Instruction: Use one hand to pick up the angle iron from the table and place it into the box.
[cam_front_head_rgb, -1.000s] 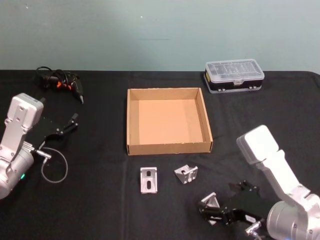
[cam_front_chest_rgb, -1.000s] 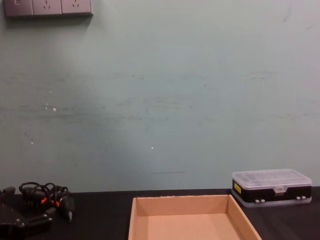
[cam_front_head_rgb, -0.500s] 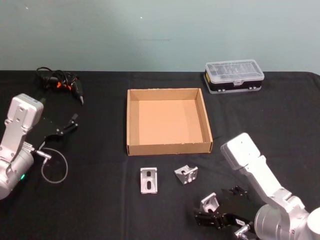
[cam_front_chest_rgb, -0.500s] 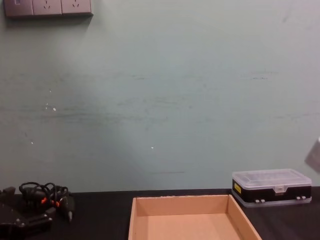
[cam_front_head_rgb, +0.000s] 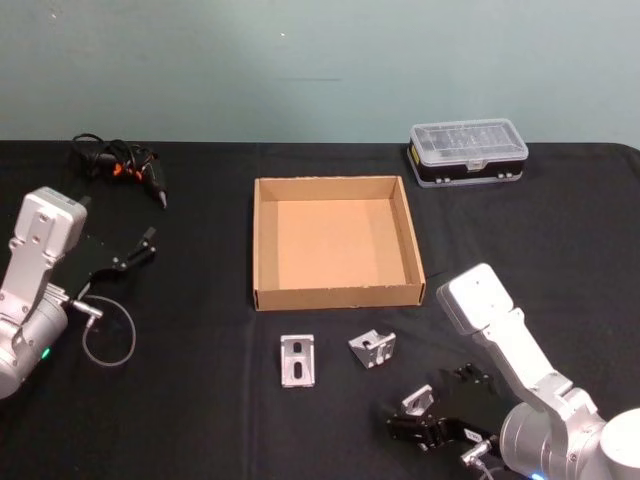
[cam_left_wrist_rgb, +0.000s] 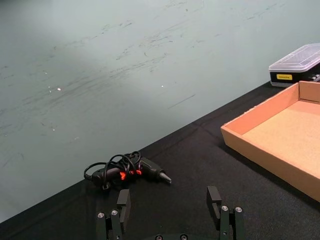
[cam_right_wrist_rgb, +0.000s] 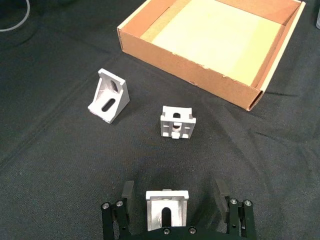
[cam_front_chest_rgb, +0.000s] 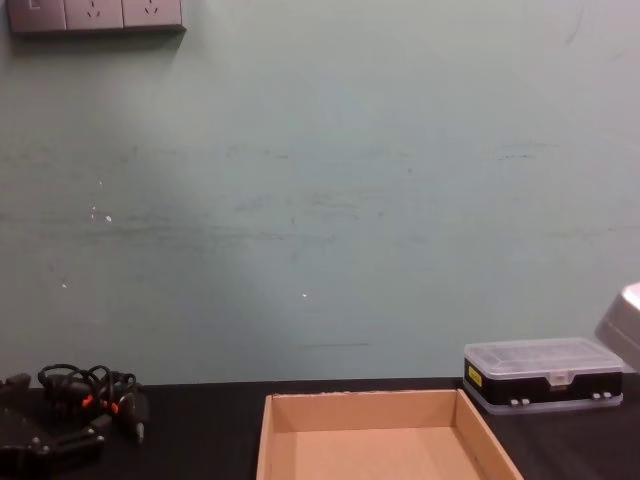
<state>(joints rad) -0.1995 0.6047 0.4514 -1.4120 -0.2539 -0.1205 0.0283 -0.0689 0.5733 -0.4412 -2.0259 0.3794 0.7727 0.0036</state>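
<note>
1. The right hand (cam_right_wrist_rgb: 173, 187) sits low over the near right part of the bench (cam_front_head_rgb: 560, 230). Its fingers (cam_right_wrist_rgb: 127, 192) are spread, one on each side of an angle iron (cam_right_wrist_rgb: 167, 202).
2. That angle iron stands on the bench between the fingers, with a small gap on each side.
3. A second angle iron (cam_front_head_rgb: 372, 348) and a third angle iron (cam_front_head_rgb: 297, 360) lie to the left and slightly farther out, just in front of the box (cam_front_head_rgb: 262, 240).
4. The box rests mid-bench and holds nothing.
5. A clear-lidded case (cam_front_head_rgb: 468, 152) sits at the far right.
6. The left hand (cam_left_wrist_rgb: 169, 197) is parked at the left edge, fingers apart and holding nothing, with a cabled tool (cam_front_head_rgb: 125, 165) beyond it.
</note>
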